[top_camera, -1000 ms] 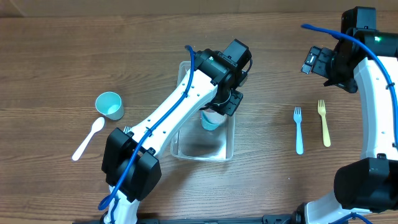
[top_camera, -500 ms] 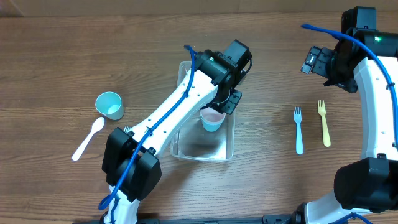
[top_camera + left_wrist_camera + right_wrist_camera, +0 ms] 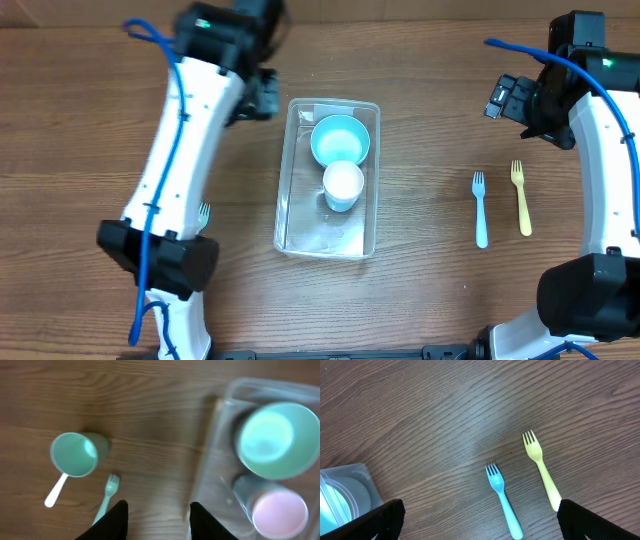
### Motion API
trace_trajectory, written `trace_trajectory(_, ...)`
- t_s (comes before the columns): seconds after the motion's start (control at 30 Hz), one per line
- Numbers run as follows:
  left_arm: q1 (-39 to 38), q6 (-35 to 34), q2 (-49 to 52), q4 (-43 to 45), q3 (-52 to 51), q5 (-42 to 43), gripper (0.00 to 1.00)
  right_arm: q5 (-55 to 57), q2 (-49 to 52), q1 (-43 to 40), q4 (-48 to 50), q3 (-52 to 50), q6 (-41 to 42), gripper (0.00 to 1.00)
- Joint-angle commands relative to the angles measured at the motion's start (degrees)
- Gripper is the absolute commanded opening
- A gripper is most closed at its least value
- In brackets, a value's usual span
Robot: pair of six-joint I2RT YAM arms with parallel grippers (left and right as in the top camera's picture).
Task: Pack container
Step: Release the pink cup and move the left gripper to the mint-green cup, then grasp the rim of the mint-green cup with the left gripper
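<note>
Clear plastic container (image 3: 322, 236), rectangular, rounded corners, rimmed, at the middle of the wood-grain surface (image 3: 430, 290). Inside, at the far end, a round smooth teal bowl (image 3: 340, 140); just beside it on the near side, an upright cup (image 3: 343, 184), pale pinkish within. Right of the container and well apart from it, a slim plastic blue fork (image 3: 480, 210) and a yellow fork (image 3: 520, 198), side by side, tines pointing away. Left of it, in the left wrist view, a teal cup (image 3: 75, 453), white spoon (image 3: 56, 492) and teal fork (image 3: 106, 498). Left pincer (image 3: 158, 507) part open, nothing between the fingers, off the container's far-left corner. Right pincer (image 3: 481, 506) spread wide, empty, beyond the forks. Against one second ago: left arm withdrawn from over the container, hold on the cup let go, cup left standing inside.
</note>
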Motion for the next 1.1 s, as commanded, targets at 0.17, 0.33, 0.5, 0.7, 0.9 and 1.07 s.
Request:
trace_trajectory(0.17,9.0,-4.0,-0.7,-0.3,-4.5,-3.2,0.5,0.4,-1.3,0.0,0.3,1.2,0.2,1.0)
trace_trajectory(0.33,10.7,-9.6,-0.7,0.0,-11.3,-7.8,0.45,0.4,-1.3,0.0,0.3,1.2,0.3,1.0)
trace_trajectory(0.5,10.5,-9.7,-0.7,1.1,-12.5,-8.4,0.44,0.4,-1.3,0.0,0.3,1.2,0.2,1.0)
trace_trajectory(0.7,10.5,-6.5,-1.9,8.4,-17.1,-9.7,0.4,0.4,-1.3,0.0,0.3,1.2,0.2,1.0)
trace_trajectory(0.9,10.4,-5.0,-13.1,18.0,-27.8,-8.8,0.38,0.4,-1.3,0.0,0.3,1.2,0.2,1.0)
trace_trajectory(1.07,10.6,-1.6,-23.5,23.3,-40.1,-6.2,0.42,0.4,-1.3,0.0,0.3,1.2,0.2,1.0)
